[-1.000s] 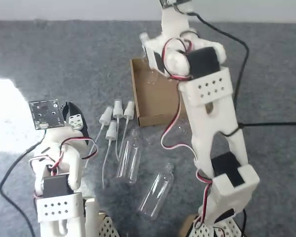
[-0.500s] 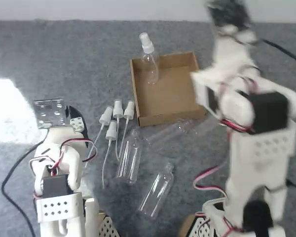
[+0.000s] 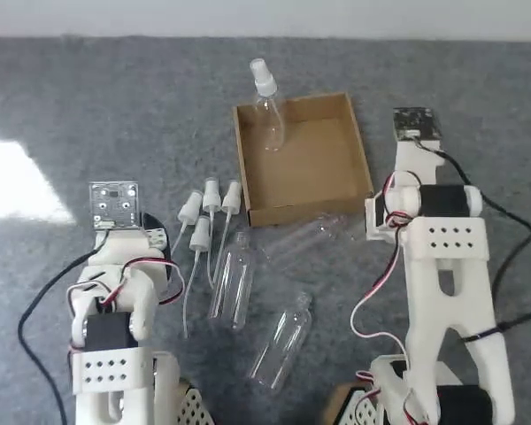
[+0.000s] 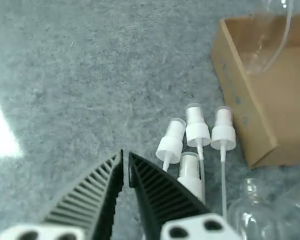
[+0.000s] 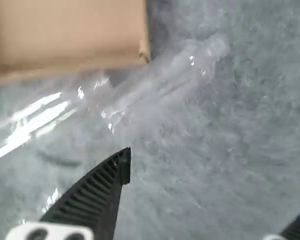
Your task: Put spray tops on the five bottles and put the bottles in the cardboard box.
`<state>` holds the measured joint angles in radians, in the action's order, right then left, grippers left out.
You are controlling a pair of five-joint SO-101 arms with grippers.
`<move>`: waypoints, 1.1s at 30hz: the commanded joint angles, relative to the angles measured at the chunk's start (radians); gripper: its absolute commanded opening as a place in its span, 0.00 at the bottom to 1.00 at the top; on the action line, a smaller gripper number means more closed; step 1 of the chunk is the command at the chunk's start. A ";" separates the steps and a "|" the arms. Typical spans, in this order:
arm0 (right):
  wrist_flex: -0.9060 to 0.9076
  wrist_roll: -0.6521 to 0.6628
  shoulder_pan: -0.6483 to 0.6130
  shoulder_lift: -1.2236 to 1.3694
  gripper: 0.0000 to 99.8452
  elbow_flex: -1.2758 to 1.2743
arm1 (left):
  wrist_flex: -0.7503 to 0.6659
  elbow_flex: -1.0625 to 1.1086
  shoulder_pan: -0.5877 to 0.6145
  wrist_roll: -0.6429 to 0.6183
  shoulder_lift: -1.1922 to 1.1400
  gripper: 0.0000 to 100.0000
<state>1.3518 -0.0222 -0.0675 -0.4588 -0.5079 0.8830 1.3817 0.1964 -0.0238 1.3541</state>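
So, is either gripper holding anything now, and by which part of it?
Nothing is held. The left gripper is shut with nothing between its fingers; the right gripper is open, a clear bottle lying free ahead of it.

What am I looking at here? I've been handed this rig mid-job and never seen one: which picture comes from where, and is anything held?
Two small robot arms, the left arm and the right arm, sit on a grey table. The high view looks down on both, and each wrist view comes from a camera on that arm. The left end effector, a two-fingered claw, is shut and empty near four loose spray tops. The right end effector is open and empty over an uncapped bottle beside the cardboard box. A capped bottle is in the box's far corner. Nearer the arms lie a second bare bottle and a third bare bottle.
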 commanded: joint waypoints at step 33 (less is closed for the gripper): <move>-0.374 -0.362 -0.056 0.458 0.45 -0.072 | -0.002 0.007 -0.005 0.012 -0.006 0.01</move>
<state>0.9743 -0.3828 -0.1320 -0.0414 -0.5969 0.8830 1.3986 0.1933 -0.0146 1.3541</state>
